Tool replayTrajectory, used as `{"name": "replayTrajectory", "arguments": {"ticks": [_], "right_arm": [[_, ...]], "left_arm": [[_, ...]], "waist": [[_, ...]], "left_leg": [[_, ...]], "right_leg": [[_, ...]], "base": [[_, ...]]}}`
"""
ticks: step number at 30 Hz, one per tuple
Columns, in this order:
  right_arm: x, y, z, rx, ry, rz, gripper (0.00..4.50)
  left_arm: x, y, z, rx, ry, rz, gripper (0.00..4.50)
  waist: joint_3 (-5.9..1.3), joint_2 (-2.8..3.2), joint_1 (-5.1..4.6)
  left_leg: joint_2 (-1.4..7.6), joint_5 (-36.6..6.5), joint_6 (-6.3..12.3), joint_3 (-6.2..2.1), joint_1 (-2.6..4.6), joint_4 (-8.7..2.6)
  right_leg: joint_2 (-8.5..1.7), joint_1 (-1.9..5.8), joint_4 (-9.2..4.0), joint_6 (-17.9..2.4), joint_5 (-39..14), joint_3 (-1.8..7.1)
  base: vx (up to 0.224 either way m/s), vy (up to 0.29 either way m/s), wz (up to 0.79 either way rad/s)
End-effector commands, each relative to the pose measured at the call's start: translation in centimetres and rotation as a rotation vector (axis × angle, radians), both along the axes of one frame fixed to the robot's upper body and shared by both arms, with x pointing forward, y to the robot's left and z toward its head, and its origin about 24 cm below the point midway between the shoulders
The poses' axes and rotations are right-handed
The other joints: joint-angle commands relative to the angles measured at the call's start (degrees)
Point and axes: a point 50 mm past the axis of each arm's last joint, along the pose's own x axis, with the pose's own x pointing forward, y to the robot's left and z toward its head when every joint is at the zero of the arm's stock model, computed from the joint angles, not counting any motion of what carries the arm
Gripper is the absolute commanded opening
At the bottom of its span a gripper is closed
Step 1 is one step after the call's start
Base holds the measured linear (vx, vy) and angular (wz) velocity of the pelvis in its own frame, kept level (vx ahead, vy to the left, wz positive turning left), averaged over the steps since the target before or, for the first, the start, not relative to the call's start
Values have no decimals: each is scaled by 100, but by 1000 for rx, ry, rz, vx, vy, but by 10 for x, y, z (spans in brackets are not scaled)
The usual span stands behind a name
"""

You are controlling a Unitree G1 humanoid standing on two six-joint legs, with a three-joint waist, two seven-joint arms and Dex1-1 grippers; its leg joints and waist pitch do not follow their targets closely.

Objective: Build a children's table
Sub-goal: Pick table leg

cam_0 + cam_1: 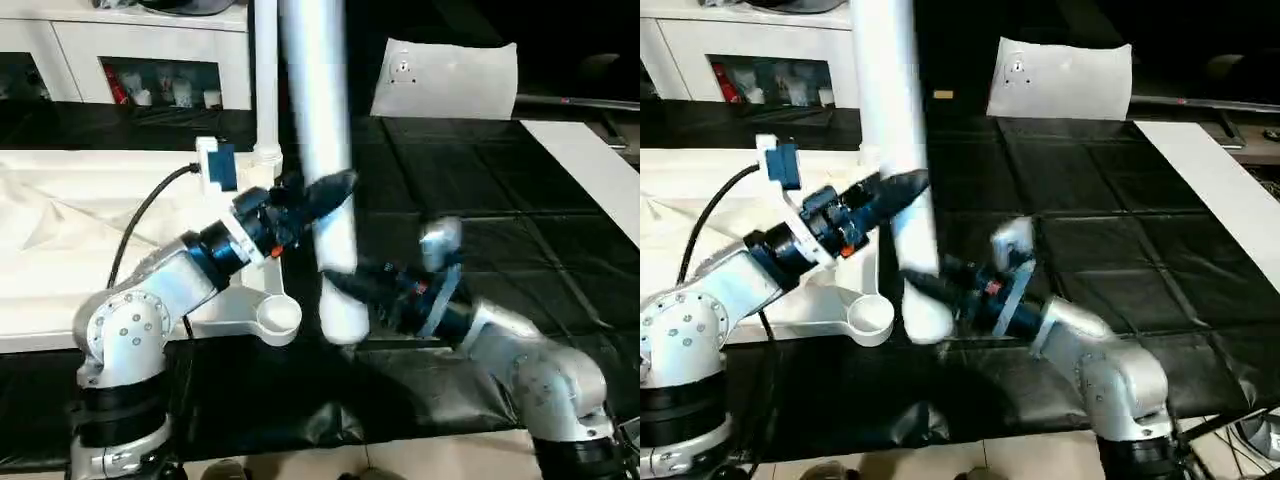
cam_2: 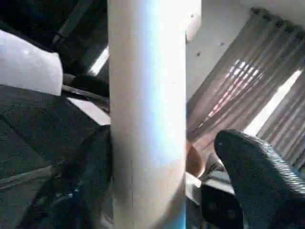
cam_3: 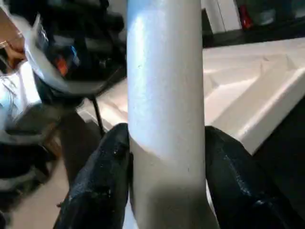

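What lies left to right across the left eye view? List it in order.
Tabletop → left tool → held leg → right tool → white bag → board strip.

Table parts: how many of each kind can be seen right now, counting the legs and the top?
Legs: 2, one held leg gripped by the right gripper, one standing leg in a corner of the tabletop.
Tabletop: 1.
Total: 3.
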Motion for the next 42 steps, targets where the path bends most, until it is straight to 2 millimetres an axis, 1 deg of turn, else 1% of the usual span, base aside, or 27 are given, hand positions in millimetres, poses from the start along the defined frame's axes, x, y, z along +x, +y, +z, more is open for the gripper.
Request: {"name": "replayTrajectory", "arguments": {"ticks": [1, 2, 3, 5, 6, 7, 9, 11, 13, 15, 16, 17, 18, 20, 21, 22, 23, 27, 28, 33, 34, 35, 39, 41, 42], "right_arm": [[4, -2, -2, -53, -53, -38, 189], [5, -2, -5, -56, -66, -45, 189], [6, -2, -7, -52, -76, -51, 189], [7, -2, -12, -42, -96, -54, 189], [7, -2, -13, -39, -102, -54, 189], [7, -2, -14, -29, -113, -51, 188], [7, -1, -16, -18, -129, -47, 188], [6, 0, -19, -25, -135, -26, 188], [4, 2, -22, -36, -150, -4, 188], [4, 3, -22, -37, -152, 1, 188], [4, 3, -23, -39, -158, 7, 188], [3, 4, -23, -41, -163, 9, 188], [4, 4, -24, -42, -171, 12, 188], [4, 5, -25, -42, -181, 19, 188], [4, 5, -25, -45, -188, 25, 188], [4, 5, -25, -50, -195, 29, 188], [4, 6, -25, -52, -198, 31, 188], [4, 5, -25, -65, -205, 34, 188], [5, 5, -25, -70, -208, 35, 188], [7, 4, -23, -87, -225, 35, 188], [9, 4, -22, -92, -233, 36, 188], [9, 4, -22, -93, -235, 36, 188], [14, 4, -18, -131, -260, 17, 188], [17, 6, -13, -114, -239, 21, 188], [17, 7, -12, -108, -232, 26, 188]], "left_arm": [[-6, -4, 2, 65, -94, -24, 343], [-6, -3, 0, 78, -110, -27, 336], [-7, -2, -2, 86, -126, -37, 336], [-12, -1, -6, 91, -144, -82, 334], [-13, -1, -8, 93, -149, -99, 334], [-15, 0, -10, 95, -147, -125, 334], [-18, 0, -13, 89, -145, -160, 334], [-21, 0, -13, 62, -145, -188, 327], [-23, -1, -13, 58, -152, -213, 295], [-23, -1, -13, 59, -154, -212, 286], [-23, -2, -14, 55, -156, -212, 267], [-22, -3, -14, 53, -156, -211, 267], [-22, -3, -14, 51, -158, -212, 248], [-21, -3, -15, 55, -159, -210, 234], [-20, -3, -16, 57, -158, -208, 223], [-20, -2, -16, 59, -158, -208, 223], [-19, -2, -16, 68, -160, -203, 212], [-15, 1, -20, 138, -158, -171, 197], [-14, 2, -21, 159, -161, -161, 195], [-10, 7, -24, 200, -147, -126, 189], [-8, 8, -23, 184, -139, -107, 188], [-8, 8, -22, 179, -138, -104, 188], [1, 13, -14, 80, -133, -8, 188], [9, 20, -8, 41, -136, 63, 188], [10, 21, -7, 34, -138, 72, 188]], "waist": [[-362, 23, 7], [-366, -10, -22], [-366, -4, -27], [-362, -25, -28], [-371, -9, -29], [-376, -26, -32], [-372, -9, -37], [-367, -12, -31], [-361, -16, -25], [-360, -18, -27], [-354, -22, -32], [-358, -20, -29], [-360, -24, -27], [-362, -20, -31], [-365, -28, -33], [-368, -27, -34], [-371, -28, -34], [-377, -22, -41], [-379, -24, -38], [-377, -33, -39], [-373, -49, -46], [-375, -42, -44], [-381, -50, -42], [-382, -74, -43], [-386, -63, -40]], "left_leg": [[194, -769, -105, -28, 27, -454], [194, -761, -106, -16, 23, -454], [195, -776, -106, -12, 34, -451], [198, -799, -88, -8, 27, -455], [204, -774, -87, -7, 37, -457], [209, -729, -70, -7, 36, -454], [208, -731, -48, 0, 44, -459], [211, -766, -39, 6, 53, -458], [209, -839, -50, 6, 49, -464], [208, -881, -47, 6, 50, -464], [207, -919, -45, 5, 51, -468], [211, -924, -50, 5, 52, -466], [207, -909, -55, 7, 54, -462], [211, -909, -52, 6, 54, -463], [209, -884, -41, 8, 51, -459], [207, -871, -33, 8, 50, -458], [205, -855, -28, 10, 50, -453], [210, -797, 14, 12, 62, -451], [205, -772, 24, 9, 53, -452], [203, -786, -2, 14, 55, -448], [203, -799, -4, 15, 55, -450], [200, -796, -6, 15, 52, -448], [202, -790, -22, 17, 57, -438], [191, -756, -13, 26, 57, -430], [188, -753, 8, 25, 64, -428]], "right_leg": [[-484, 279, -551, -511, -1582, 301], [-476, 285, -539, -488, -1577, 305], [-474, 273, -533, -511, -1553, 305], [-483, 270, -534, -533, -1571, 310], [-478, 265, -513, -587, -1461, 309], [-476, 272, -496, -637, -1302, 306], [-472, 265, -477, -722, -1176, 307], [-472, 267, -479, -780, -1161, 308], [-477, 273, -484, -780, -1286, 309], [-477, 277, -492, -757, -1356, 314], [-473, 271, -501, -744, -1431, 314], [-481, 272, -504, -740, -1457, 316], [-476, 272, -503, -734, -1454, 318], [-477, 269, -503, -740, -1450, 316], [-471, 273, -497, -743, -1398, 319], [-473, 277, -493, -755, -1364, 317], [-472, 277, -491, -759, -1342, 318], [-463, 275, -475, -814, -1183, 315], [-462, 288, -473, -807, -1176, 315], [-465, 285, -473, -792, -1267, 314], [-463, 280, -475, -792, -1299, 311], [-464, 284, -472, -794, -1303, 312], [-469, 286, -472, -823, -1307, 307], [-458, 283, -475, -805, -1284, 310], [-453, 281, -471, -800, -1269, 311]], "base": [[0, 0, 0], [0, 0, 0], [0, 0, 0], [0, 0, 0], [0, 0, 0], [0, 0, 0], [0, 0, 0], [0, 0, 0], [0, 0, 0], [0, 0, 0], [0, 0, 0], [0, 0, 0], [0, 0, 0], [0, 0, 0], [0, 0, 0], [0, 0, 0], [0, 0, 0], [0, 0, 0], [0, 0, 0], [0, 0, 0], [0, 0, 0], [0, 0, 0], [0, 0, 0], [0, 0, 0], [0, 0, 0]]}}
